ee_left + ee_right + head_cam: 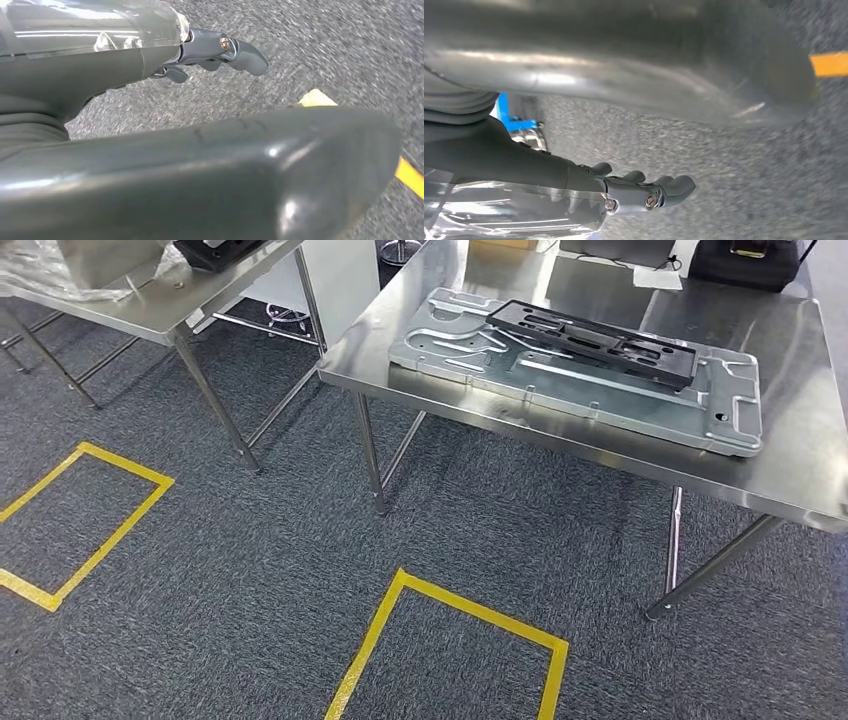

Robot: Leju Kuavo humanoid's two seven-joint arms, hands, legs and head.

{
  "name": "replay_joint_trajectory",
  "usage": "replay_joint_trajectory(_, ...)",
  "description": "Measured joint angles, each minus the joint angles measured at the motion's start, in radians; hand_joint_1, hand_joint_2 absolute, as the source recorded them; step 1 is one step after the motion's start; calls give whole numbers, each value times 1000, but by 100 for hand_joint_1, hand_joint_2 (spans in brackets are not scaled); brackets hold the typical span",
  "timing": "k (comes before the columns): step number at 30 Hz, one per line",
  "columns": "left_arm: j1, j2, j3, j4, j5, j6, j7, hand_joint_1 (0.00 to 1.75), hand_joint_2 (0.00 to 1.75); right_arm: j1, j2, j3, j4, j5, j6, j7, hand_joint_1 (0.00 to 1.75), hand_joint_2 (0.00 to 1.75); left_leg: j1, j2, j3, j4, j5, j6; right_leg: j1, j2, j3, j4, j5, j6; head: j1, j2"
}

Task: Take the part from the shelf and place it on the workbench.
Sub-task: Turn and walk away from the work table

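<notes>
On the steel worktop [640, 455] ahead, the black part [590, 340] lies flat on top of a larger silver stamped metal plate [575, 375], well apart from both hands. The left hand [200, 125] hangs over grey carpet [250, 540] near a strip of yellow floor tape [411, 174], its thick thumb and darker fingers [240, 54] stretched out and apart, holding nothing. The right hand [624, 100] hangs the same way over the carpet, fingers [674, 186] extended and loosely spread, with nothing in its hold.
</notes>
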Motion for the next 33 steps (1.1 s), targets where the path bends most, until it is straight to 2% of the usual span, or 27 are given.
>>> replay_joint_trajectory(1,-1,1,-2,0,-1,0,-2,0,0,-2,0,0,2,3,8,-9,0,0,-5,14,33,-60,14,9,2,-7,0,0,1,4,0,0)
replay_joint_trajectory(2,-2,2,-4,0,-3,0,-4,0,0,-3,0,0,5,6,19,-18,0,0,-10,24,51,-97,18,16,3,-14,1,1,1,8,0,0)
replay_joint_trajectory(3,-2,3,-6,0,-5,1,-8,0,0,-6,0,0,7,9,33,-26,0,0,-15,28,54,-110,16,21,3,-21,1,1,2,13,1,0)
replay_joint_trajectory(5,1,4,-10,0,-11,7,-16,0,0,-13,0,0,10,14,71,-37,0,0,-13,13,53,-116,25,28,1,-26,3,0,2,25,1,0)
replay_joint_trajectory(6,2,4,-13,0,-15,11,-21,0,0,-16,-1,0,11,17,92,-42,0,0,-9,6,54,-122,31,33,0,-13,1,6,-4,31,1,0)
replay_joint_trajectory(7,2,5,-16,0,-19,16,-24,0,0,-18,-1,1,13,21,111,-45,0,0,-6,-1,55,-128,38,39,-2,8,-8,28,-23,37,2,0)
replay_joint_trajectory(9,-1,5,-22,0,-28,22,-30,0,0,-17,-2,2,16,34,140,-48,0,0,-3,-14,49,-133,46,47,-6,53,-58,135,-89,44,2,0)
replay_joint_trajectory(10,-3,6,-23,0,-31,24,-32,0,0,-17,-2,2,18,41,148,-48,0,0,-3,-22,45,-132,49,49,-7,61,-92,207,-123,46,2,0)
replay_joint_trajectory(11,-3,6,-25,0,-34,26,-32,0,0,-17,-2,3,21,47,154,-46,0,0,-4,-31,41,-131,50,49,-9,64,-118,262,-139,48,2,0)
replay_joint_trajectory(12,-3,6,-27,0,-36,27,-31,0,0,-16,-2,3,23,52,158,-42,0,0,-5,-41,39,-129,51,49,-10,65,-129,284,-135,49,2,0)
replay_joint_trajectory(13,-2,6,-29,0,-38,27,-28,0,0,-16,-2,4,25,56,160,-37,0,0,-4,-51,38,-126,51,48,-11,66,-120,264,-110,50,2,0)
replay_joint_trajectory(14,-2,5,-32,0,-39,28,-25,0,0,-16,-2,6,27,59,160,-31,0,0,-4,-62,38,-122,50,46,-12,71,-92,207,-72,49,3,0)
replay_joint_trajectory(16,-3,3,-37,0,-40,29,-16,0,0,-15,-2,8,29,64,160,-18,0,0,-5,-80,33,-110,46,39,-15,104,-32,74,-14,44,2,0)
replay_joint_trajectory(17,-4,2,-40,0,-40,30,-11,0,0,-16,-2,9,30,65,160,-12,0,0,-6,-87,28,-104,44,33,-15,118,-15,32,-2,40,2,0)
replay_joint_trajectory(18,-5,2,-41,0,-41,31,-7,0,0,-16,-2,9,31,66,158,-7,0,0,-7,-94,23,-100,44,27,-14,127,-10,16,-2,36,2,0)
replay_joint_trajectory(20,-3,2,-42,0,-43,31,1,0,0,-19,-1,9,32,66,154,0,0,0,-7,-105,16,-98,46,15,-14,114,-10,12,-1,25,2,0)
replay_joint_trajectory(22,-1,3,-44,0,-48,32,6,0,0,-19,0,9,33,66,150,8,0,0,-6,-83,2,-72,26,5,-18,95,-10,7,4,12,0,0)
replay_joint_trajectory(24,-3,4,-46,0,-52,31,6,0,0,-17,1,9,34,65,148,18,0,0,-3,-46,-43,29,-34,-5,-18,73,-11,5,6,5,-3,0)
replay_joint_trajectory(25,-4,4,-47,0,-53,31,3,0,0,-15,1,9,34,65,147,24,0,0,0,-37,-75,98,-67,-10,-18,61,-12,5,5,4,-4,0)
replay_joint_trajectory(26,-4,3,-48,0,-54,31,-1,0,0,-15,1,9,35,65,146,31,0,0,3,-33,-101,154,-88,-14,-17,50,-13,6,5,4,-4,0)
replay_joint_trajectory(27,-4,3,-48,0,-54,30,-7,0,0,-14,1,9,36,65,145,37,0,0,5,-31,-113,182,-92,-16,-17,39,-14,6,4,4,-4,0)
replay_joint_trajectory(28,-3,2,-48,0,-54,29,-14,0,0,-15,1,9,36,65,144,43,0,0,7,-28,-105,171,-78,-18,-17,29,-13,6,4,4,-4,0)
replay_joint_trajectory(29,-3,2,-48,0,-54,28,-21,0,0,-16,1,9,37,65,143,49,0,0,8,-22,-77,120,-48,-17,-17,20,-12,6,3,6,-4,0)
replay_joint_trajectory(31,-5,3,-48,0,-52,25,-37,0,0,-17,2,9,38,65,140,57,0,0,6,5,-1,-22,9,-11,-16,3,-7,7,-1,12,-4,0)
replay_joint_trajectory(32,-7,3,-48,0,-51,23,-43,0,0,-17,2,9,38,65,136,59,0,0,3,16,23,-71,23,-5,-15,-3,-5,7,-2,18,-4,0)
replay_joint_trajectory(33,-7,3,-48,0,-50,21,-49,0,0,-18,2,9,39,64,133,59,0,0,0,21,33,-95,25,1,-13,-9,-3,7,-3,25,-3,0)
